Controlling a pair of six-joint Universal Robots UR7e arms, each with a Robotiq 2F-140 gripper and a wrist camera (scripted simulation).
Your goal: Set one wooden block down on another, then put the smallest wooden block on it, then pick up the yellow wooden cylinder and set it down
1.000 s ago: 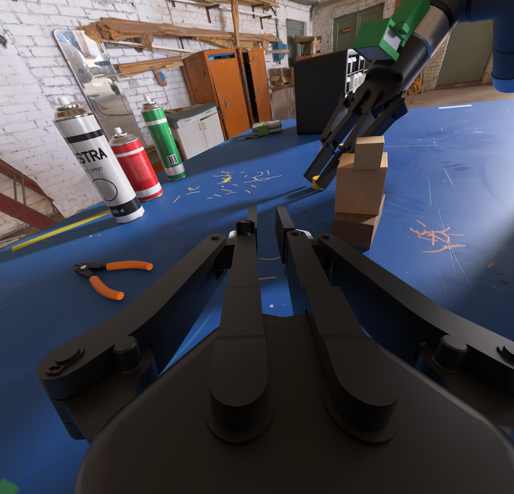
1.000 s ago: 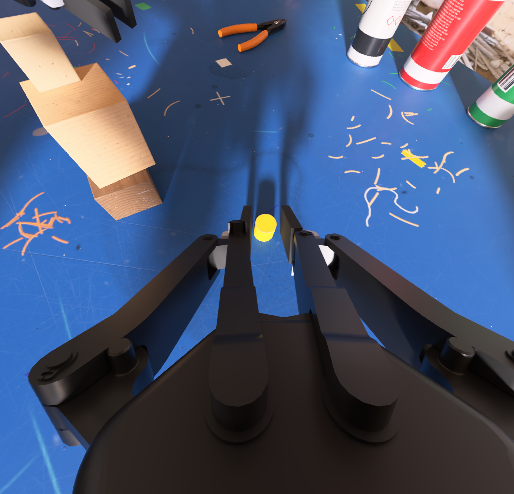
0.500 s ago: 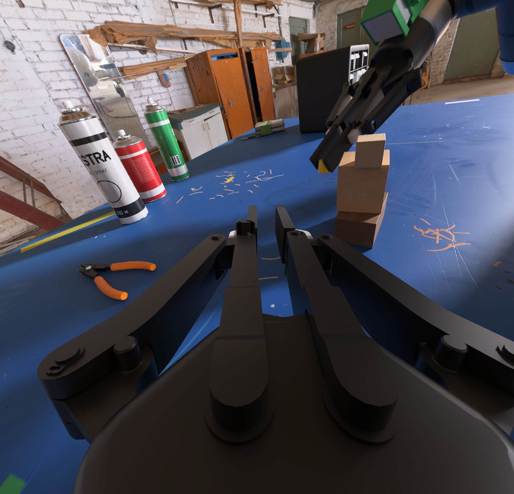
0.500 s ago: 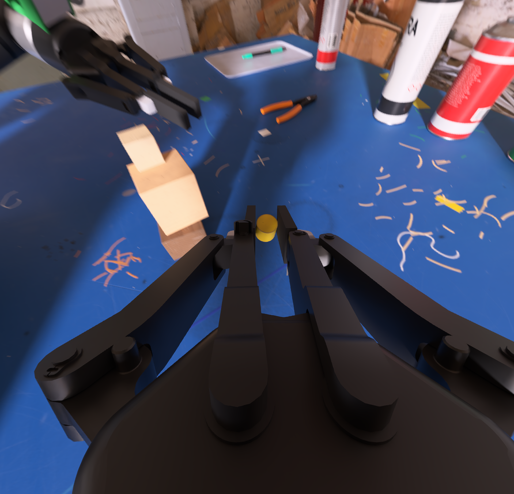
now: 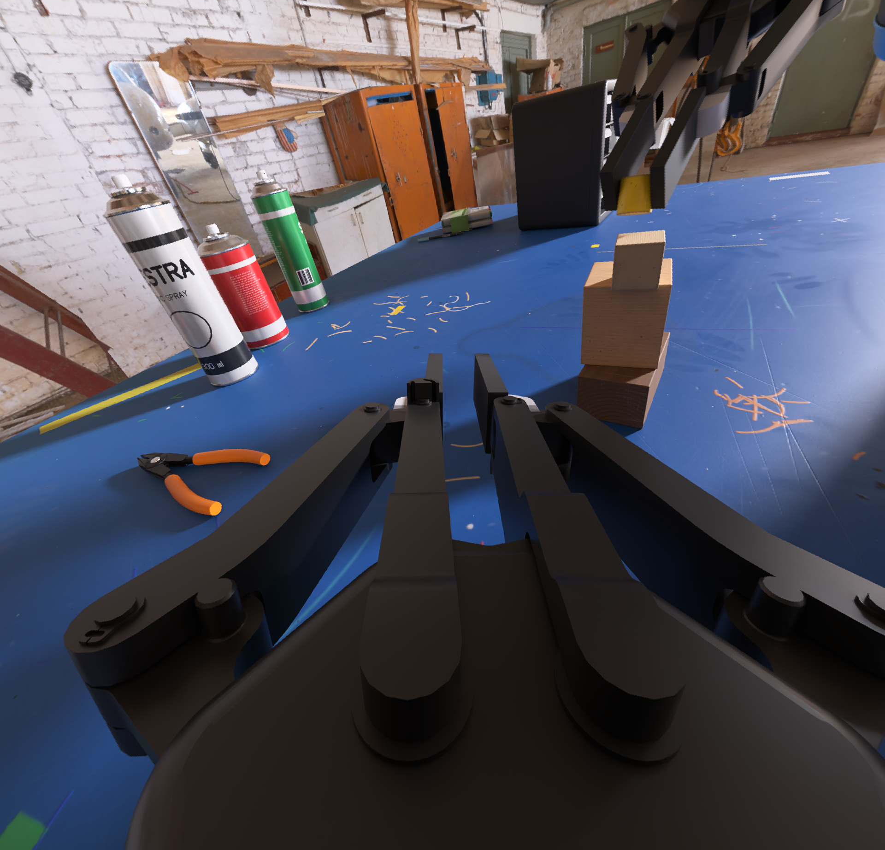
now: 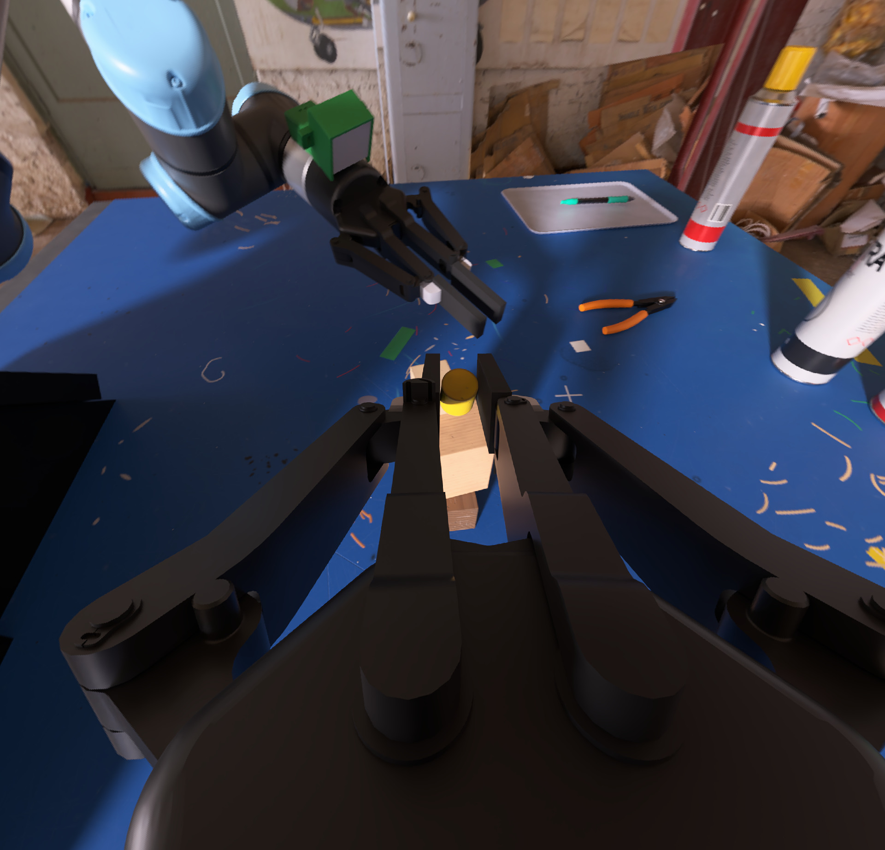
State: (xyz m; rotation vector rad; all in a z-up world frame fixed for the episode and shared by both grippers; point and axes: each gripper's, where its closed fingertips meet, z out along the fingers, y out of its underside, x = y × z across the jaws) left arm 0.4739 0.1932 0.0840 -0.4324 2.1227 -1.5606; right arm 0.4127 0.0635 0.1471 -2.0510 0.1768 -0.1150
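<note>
Right gripper (image 6: 459, 382) clamped on yellow cylinder (image 6: 458, 391), raised above smallest block (image 5: 638, 264) topping the three-block stack (image 5: 622, 329), left gripper (image 5: 459, 372) nearly closed and empty over blue table (image 5: 335, 425), tray (image 6: 527, 209) with pen (image 6: 596, 200) seen from right wrist only, lettered spray cans (image 5: 182, 281) clearest from left wrist.

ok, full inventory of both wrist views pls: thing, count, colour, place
wooden blocks: 3, tan, stacked mid-table, smallest on top
yellow cylinder: 1, yellow, in right gripper above stack
spray cans: 3 grouped, white, red, green, table edge; a fourth, white-red with yellow cap, far corner
pliers: 1, orange handles, on table
tray: 1, grey, far side, holding a green-black pen
black box: 1, far edge
table: 1, blue
left gripper: black, empty, nearly closed
right gripper: black, shut on cylinder
</note>
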